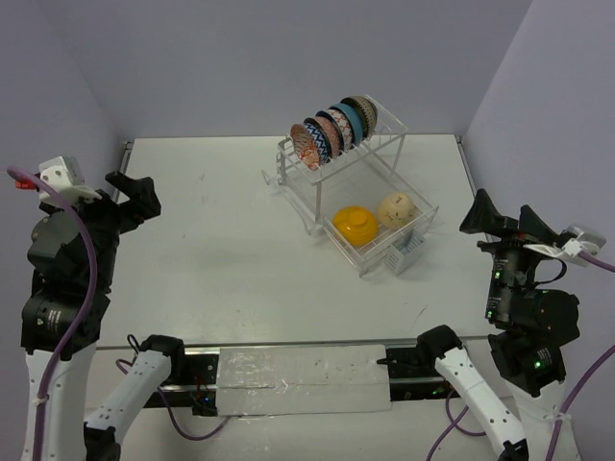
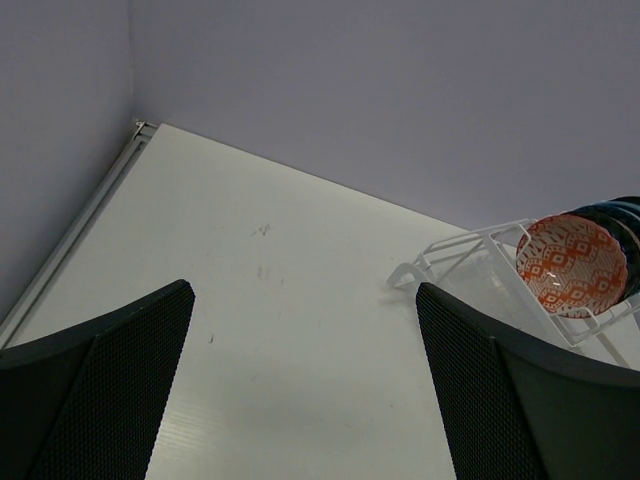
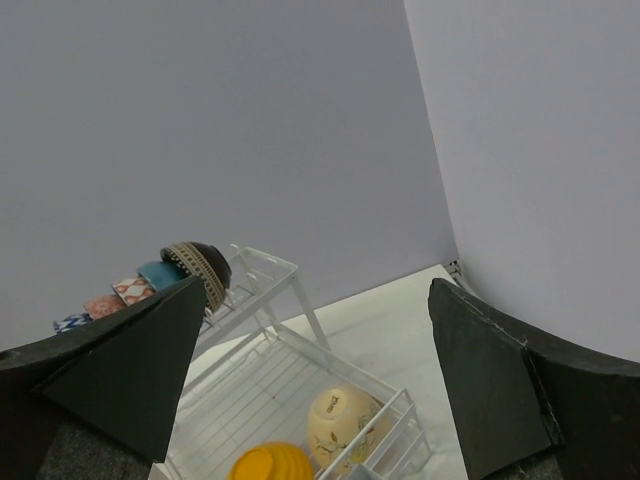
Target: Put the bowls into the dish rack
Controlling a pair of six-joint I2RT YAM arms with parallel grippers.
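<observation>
The white wire dish rack [image 1: 394,134] stands at the far middle-right of the table. Several patterned bowls [image 1: 332,130] stand on edge in its top slots. An orange-yellow bowl [image 1: 354,225] and a cream bowl [image 1: 395,208] lie upside down in the clear lower tray. My left gripper [image 1: 135,197] is open and empty, raised at the left, far from the rack. My right gripper [image 1: 500,221] is open and empty, raised to the right of the rack. The left wrist view shows a red-orange patterned bowl [image 2: 572,265] at the rack's end. The right wrist view shows the cream bowl [image 3: 340,420] and the orange-yellow bowl [image 3: 268,462].
A small cutlery basket [image 1: 405,252] hangs at the rack's near right corner. Grey-violet walls close the table on the left, back and right. A white taped plate [image 1: 303,377] lies between the arm bases at the near edge.
</observation>
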